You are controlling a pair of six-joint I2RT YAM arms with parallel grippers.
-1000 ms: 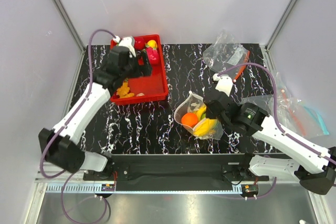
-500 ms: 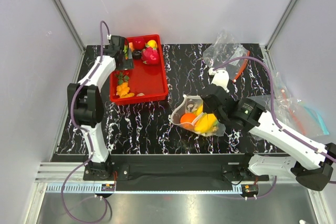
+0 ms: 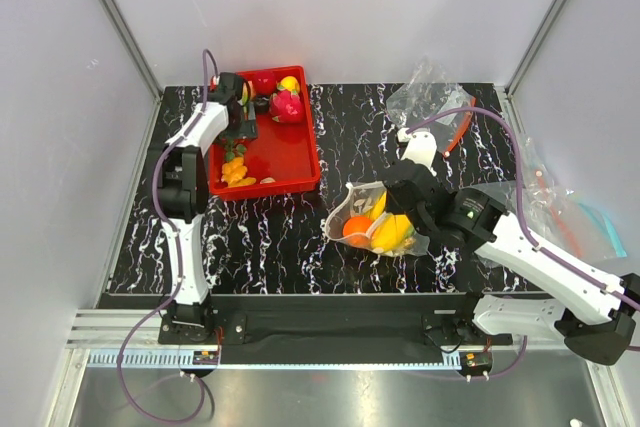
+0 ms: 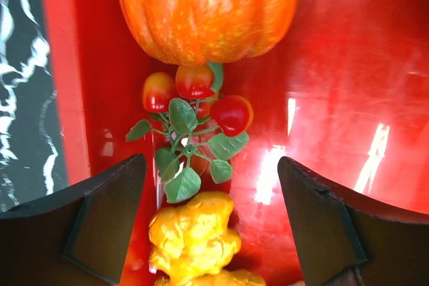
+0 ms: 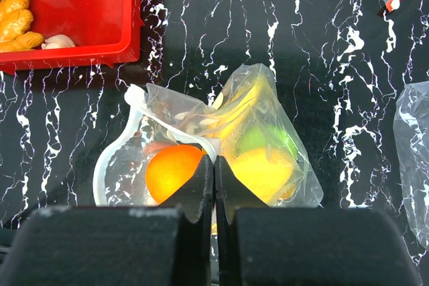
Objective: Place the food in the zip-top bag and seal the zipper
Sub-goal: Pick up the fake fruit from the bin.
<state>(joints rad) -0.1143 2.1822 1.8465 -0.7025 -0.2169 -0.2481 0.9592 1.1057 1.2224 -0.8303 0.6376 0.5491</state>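
Observation:
The dotted zip-top bag (image 3: pixel 372 224) lies on the black marbled table with its mouth open to the left. Inside it I see the orange (image 5: pixel 171 172), the yellow oval fruit (image 5: pixel 261 172), the green apple (image 5: pixel 267 140) and the banana bunch (image 5: pixel 240 108). The whitish zipper (image 5: pixel 110 159) curves in an open loop. My right gripper (image 5: pixel 214 164) is shut on the zipper rim between the orange and the yellow fruit; it also shows in the top view (image 3: pixel 402 209). My left gripper (image 4: pixel 211 226) is open and empty over the red tray (image 3: pixel 290 152).
In the tray lie a yellow ginger root (image 4: pixel 194 236), cherry tomatoes with leaves (image 4: pixel 194 108), an orange pumpkin (image 4: pixel 208 8), a pink dragon fruit (image 3: pixel 287 105) and a dark red apple (image 3: pixel 264 82). A clear bag with an orange-red zipper (image 3: pixel 430 102) and plain bags (image 3: pixel 560 209) lie at the right.
My left arm folded back and its gripper shifted to the tray's back left part. My right gripper moved only slightly, and the bag stayed in about the same place.

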